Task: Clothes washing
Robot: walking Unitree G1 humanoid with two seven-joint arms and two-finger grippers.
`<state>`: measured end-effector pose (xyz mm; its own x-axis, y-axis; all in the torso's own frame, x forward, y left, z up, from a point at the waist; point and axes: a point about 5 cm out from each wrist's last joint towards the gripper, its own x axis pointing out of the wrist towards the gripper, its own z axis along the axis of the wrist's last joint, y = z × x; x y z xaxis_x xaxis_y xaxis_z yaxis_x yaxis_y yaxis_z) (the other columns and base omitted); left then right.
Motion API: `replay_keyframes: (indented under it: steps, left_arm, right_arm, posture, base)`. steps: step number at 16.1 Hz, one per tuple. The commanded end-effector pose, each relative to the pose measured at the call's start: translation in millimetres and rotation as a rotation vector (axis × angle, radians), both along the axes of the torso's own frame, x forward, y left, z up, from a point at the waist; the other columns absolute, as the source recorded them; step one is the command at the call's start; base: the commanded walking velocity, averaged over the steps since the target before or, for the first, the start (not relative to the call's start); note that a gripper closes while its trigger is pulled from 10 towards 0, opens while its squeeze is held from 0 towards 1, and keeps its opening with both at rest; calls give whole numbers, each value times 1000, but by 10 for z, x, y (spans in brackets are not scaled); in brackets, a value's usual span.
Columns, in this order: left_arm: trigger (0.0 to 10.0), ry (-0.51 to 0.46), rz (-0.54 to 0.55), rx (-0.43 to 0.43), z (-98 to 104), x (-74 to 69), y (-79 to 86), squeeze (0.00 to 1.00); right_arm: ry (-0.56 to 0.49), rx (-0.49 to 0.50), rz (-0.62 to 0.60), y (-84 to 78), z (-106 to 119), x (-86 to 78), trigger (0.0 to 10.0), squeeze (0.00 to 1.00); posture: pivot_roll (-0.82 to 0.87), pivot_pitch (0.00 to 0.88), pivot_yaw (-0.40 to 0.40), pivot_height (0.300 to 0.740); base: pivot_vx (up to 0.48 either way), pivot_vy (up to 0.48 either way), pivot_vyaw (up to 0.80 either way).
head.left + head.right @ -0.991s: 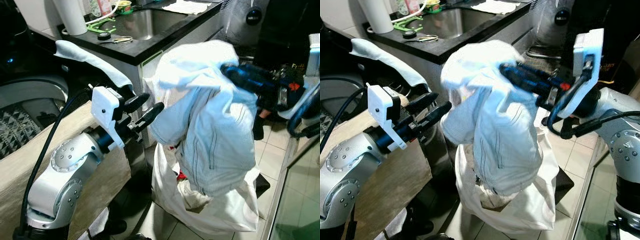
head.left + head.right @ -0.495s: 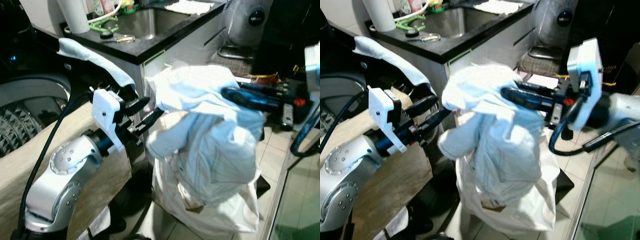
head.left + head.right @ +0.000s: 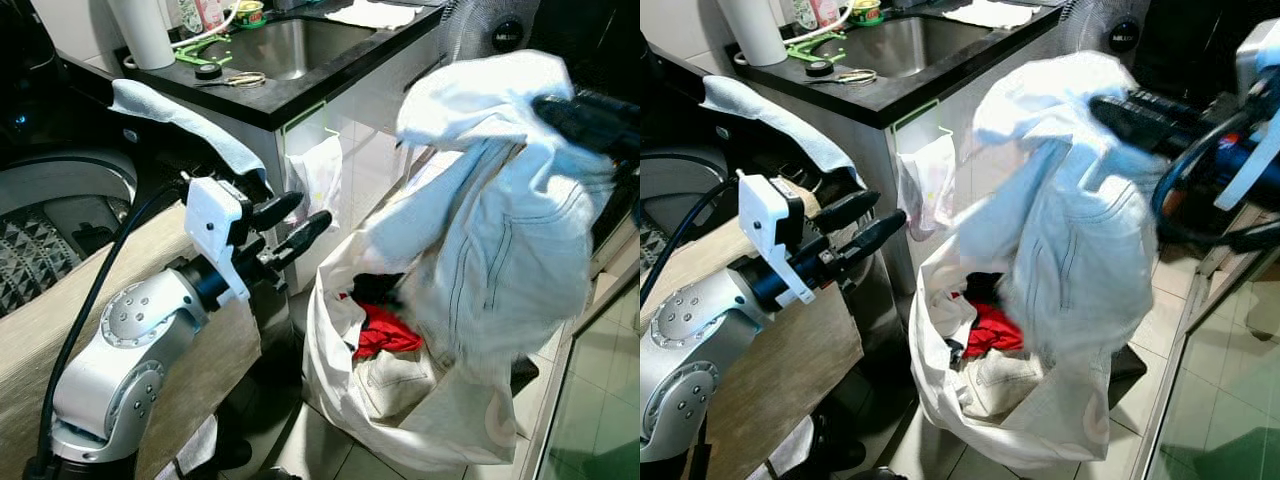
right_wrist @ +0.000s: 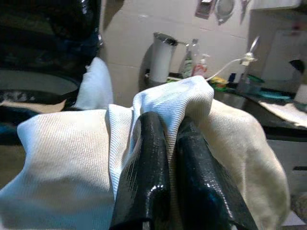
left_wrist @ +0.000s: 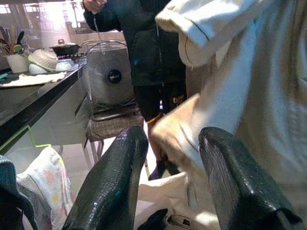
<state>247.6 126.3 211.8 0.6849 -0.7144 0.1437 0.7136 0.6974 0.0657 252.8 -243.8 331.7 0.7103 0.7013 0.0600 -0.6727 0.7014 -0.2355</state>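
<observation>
One pale garment [image 3: 1070, 230] hangs in the air over one white laundry bag [image 3: 1040, 420] on the floor, pinched at its top by the right gripper [image 4: 165, 143], whose two fingers press together on the cloth. One red item [image 3: 385, 335] lies inside the bag. The left gripper [image 3: 295, 225] hovers just beside the garment, its two fingers spread and empty, below one dark worktop [image 3: 290, 95].

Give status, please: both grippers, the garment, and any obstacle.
Right gripper shut on pale garment, held above laundry bag. Left gripper open, holding nothing, beside bag. Counter edge close behind.
</observation>
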Motion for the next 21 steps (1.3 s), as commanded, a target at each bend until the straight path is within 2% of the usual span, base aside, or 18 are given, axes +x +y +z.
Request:
replay_keyframes:
  steps: [1,3,5,7,11,14,16,17,18,20,21]
  left_arm:
    - [10000,3,-17,0,10,2,-14,0]
    - [10000,7,-21,0,-2,-2,-28,0]
    - [10000,18,-38,-2,-18,-18,-68,0]
    - [10000,20,-41,-3,-25,-24,-82,0]
    - [10000,26,-53,-6,-38,-32,-114,0]
    - [10000,28,-67,-9,-41,-32,-160,0]
    - [10000,29,-79,-9,-41,-33,-179,0]
    - [10000,28,-81,-8,-38,-27,-182,0]
    - [10000,25,-83,-7,-31,-18,-182,0]
    - [10000,21,-91,-2,-21,-6,-187,0]
    - [10000,21,-92,-2,-22,-5,-191,0]
  right_arm:
    - [-61,8,-32,-46,141,-41,10000,0]
    - [-11,-8,-69,-52,-16,5,10000,0]
    - [102,-20,-103,-64,-354,31,10000,0]
    - [167,-71,-171,-134,-588,55,10000,0]
    - [247,-97,-262,-232,-926,76,10000,0]
    - [317,-125,-479,-420,-1289,177,10000,0]
    - [296,-78,-608,-459,-1374,265,10000,0]
    - [296,-50,-624,-458,-1393,292,10000,0]
    - [305,-34,-586,-402,-1424,308,10000,0]
    - [362,-87,-441,-201,-1564,278,10000,0]
    - [367,-105,-452,-204,-1597,284,10000,0]
  posture:
    - [-61,1,77,740]
    - [-62,4,80,740]
    - [-60,11,83,740]
    - [-59,14,85,740]
    - [-64,17,94,740]
    - [-63,17,103,740]
    - [-63,15,111,740]
    - [-63,13,113,740]
    - [-63,13,116,740]
    - [-64,8,120,740]
    - [-64,8,120,740]
  base:
    - [0,0,0]
    - [0,0,0]
    - [0,0,0]
    - [0,0,0]
    - [0,0,0]
    - [0,0,0]
    - [0,0,0]
    - [0,0,0]
    - [0,0,0]
    - [0,0,0]
    - [0,0,0]
